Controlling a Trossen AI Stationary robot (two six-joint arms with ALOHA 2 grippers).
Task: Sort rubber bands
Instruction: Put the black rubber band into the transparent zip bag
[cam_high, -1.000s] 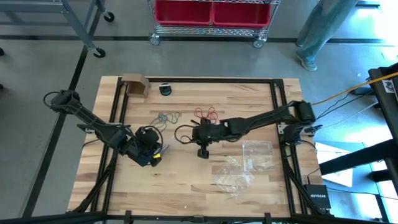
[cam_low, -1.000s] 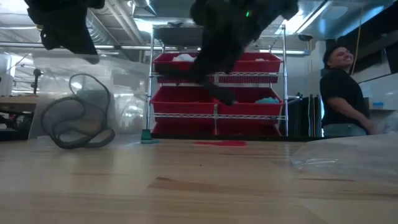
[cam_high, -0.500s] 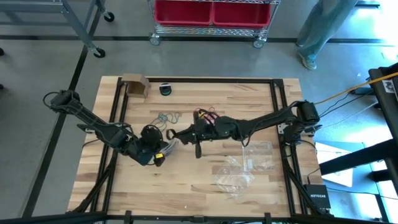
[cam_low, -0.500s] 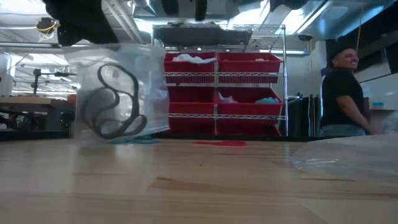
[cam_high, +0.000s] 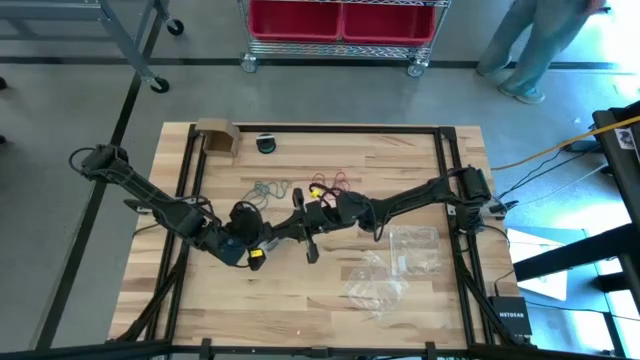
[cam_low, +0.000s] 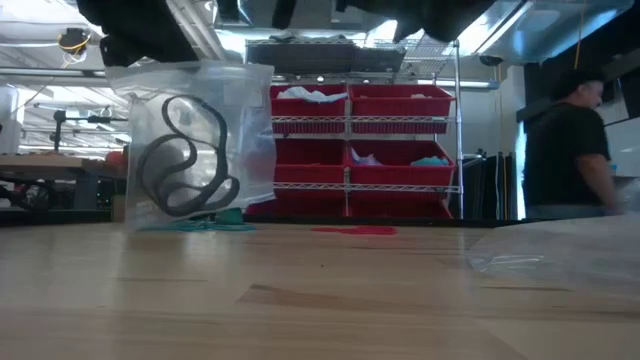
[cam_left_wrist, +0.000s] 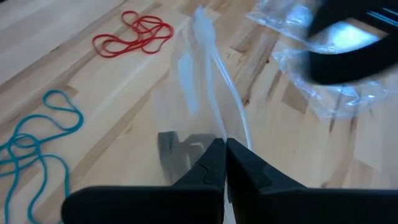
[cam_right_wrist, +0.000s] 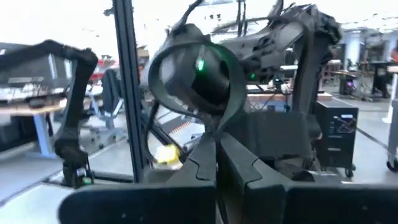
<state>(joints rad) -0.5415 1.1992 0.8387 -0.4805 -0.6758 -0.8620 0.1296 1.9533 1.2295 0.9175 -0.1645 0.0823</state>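
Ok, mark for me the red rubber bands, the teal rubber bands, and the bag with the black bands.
red rubber bands (cam_left_wrist: 134, 34), left wrist view, on the tangled loops.
teal rubber bands (cam_left_wrist: 34, 140), left wrist view, on the crossing strands.
bag with the black bands (cam_low: 195, 150), low view, on its clear front.

Both arms cross mid-worktop (cam_high: 400, 300); loose bags (cam_high: 395, 265) crowd the right, while the near left corner lies open.

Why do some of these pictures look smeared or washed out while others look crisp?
Low view: the person at the right is smeared by motion, while the bag holding black rubber bands looks sharp. Left wrist view: a dark blurred shape crosses the empty bags. Right wrist view: the bright room behind is washed out and soft. High view: evenly lit, with glare at the floor's right edge.
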